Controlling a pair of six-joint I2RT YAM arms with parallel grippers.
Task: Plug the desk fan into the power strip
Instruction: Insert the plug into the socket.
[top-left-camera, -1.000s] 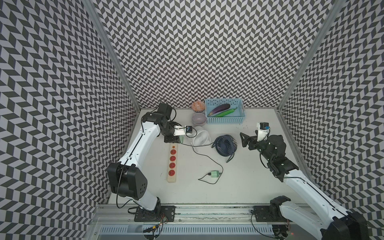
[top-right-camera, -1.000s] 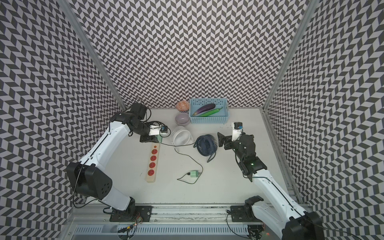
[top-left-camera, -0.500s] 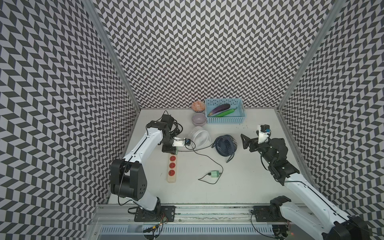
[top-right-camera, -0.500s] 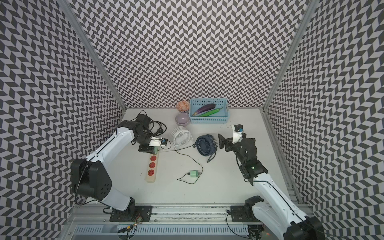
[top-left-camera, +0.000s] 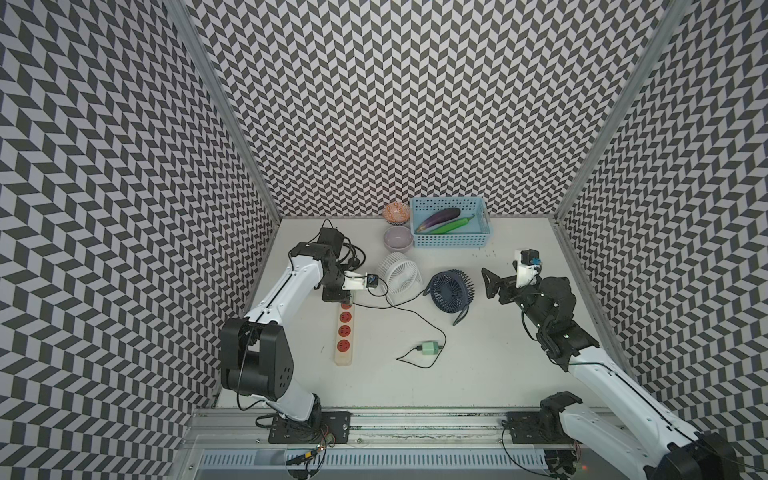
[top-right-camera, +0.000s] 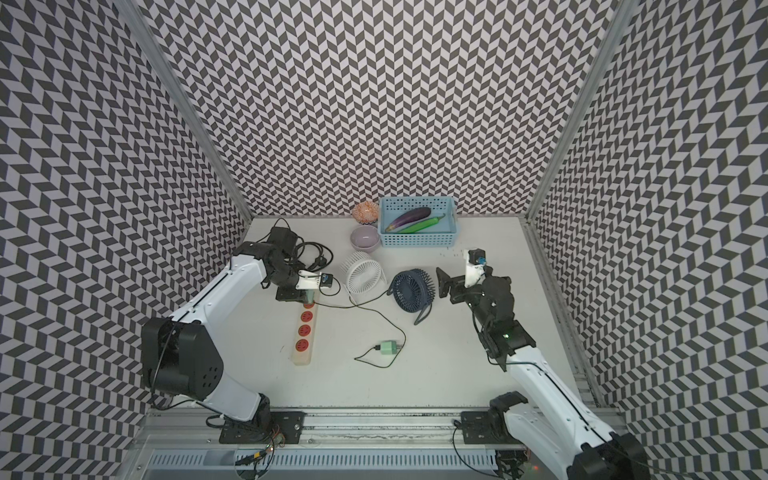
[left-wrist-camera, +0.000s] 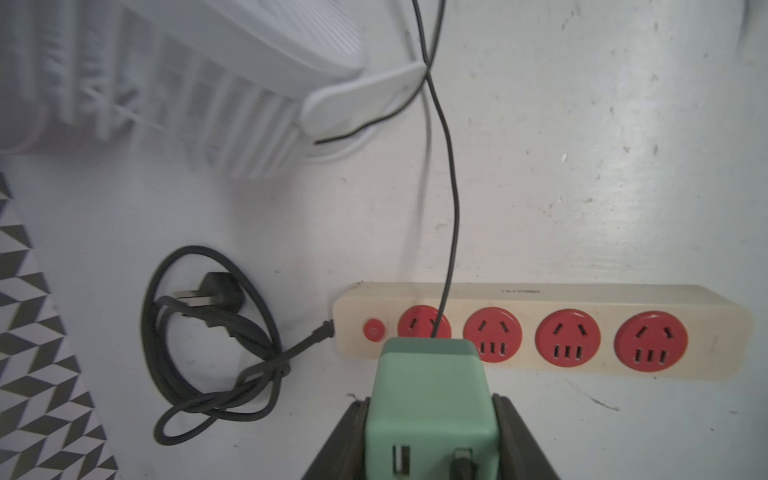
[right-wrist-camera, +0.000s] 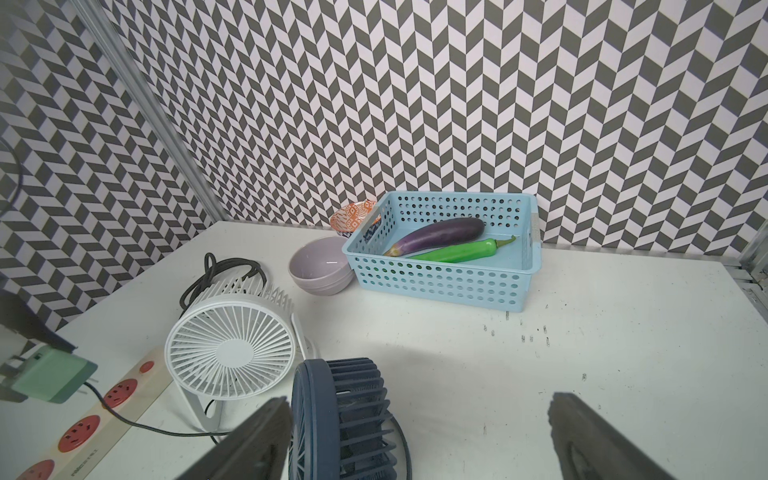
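Observation:
The cream power strip (top-left-camera: 344, 332) with red sockets lies left of centre, but right of centre in the left wrist view (left-wrist-camera: 582, 332). My left gripper (left-wrist-camera: 430, 415) is shut on a mint-green plug adapter (left-wrist-camera: 428, 386) and holds it just over the socket beside the strip's red switch. The adapter's prongs show in the right wrist view (right-wrist-camera: 50, 380), clear of the strip. A thin black cord runs from it past the white desk fan (top-left-camera: 401, 274). A navy desk fan (top-left-camera: 451, 291) stands to the right. My right gripper (top-left-camera: 492, 282) is open beside the navy fan, apart from it.
A second green adapter (top-left-camera: 430, 348) with a looped cord lies mid-table. At the back stand a blue basket (top-left-camera: 451, 243) with an eggplant and a green pepper, a lilac bowl (top-left-camera: 398, 239) and an orange patterned bowl (top-left-camera: 395, 211). The strip's coiled black cord (left-wrist-camera: 208, 332) lies back left.
My left arm has come lower over the strip's far end, with the adapter in its grip. The right arm has barely shifted.

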